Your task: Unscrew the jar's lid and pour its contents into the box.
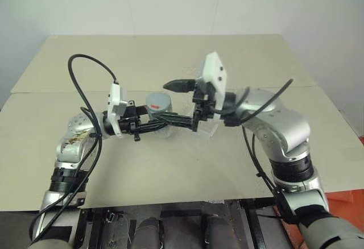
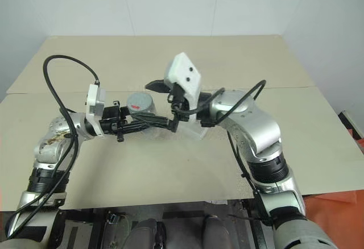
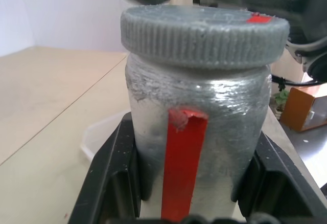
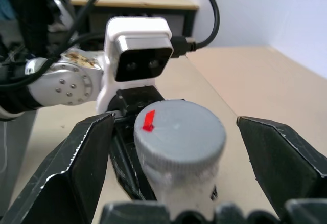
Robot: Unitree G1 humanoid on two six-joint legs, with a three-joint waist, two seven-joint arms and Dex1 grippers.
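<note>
My head's two eyes look forward and down over the bench point(image 1: 170, 169) from well back, both sharing the jar point(image 3: 196, 127) at centre. My left wrist camera sits close against it, facing three o'clock; my right wrist camera faces nine o'clock, close above the lid point(image 4: 179, 134).

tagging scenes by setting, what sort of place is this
Probably a lab or robot test room: a bare beige tabletop against plain white walls, a second desk on a dark metal frame behind, and a small orange box on a side surface.

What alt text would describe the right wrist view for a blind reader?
A jar with its grey lid on stands between the open right gripper fingers, which do not touch it. The left gripper holds the jar from behind.
</note>
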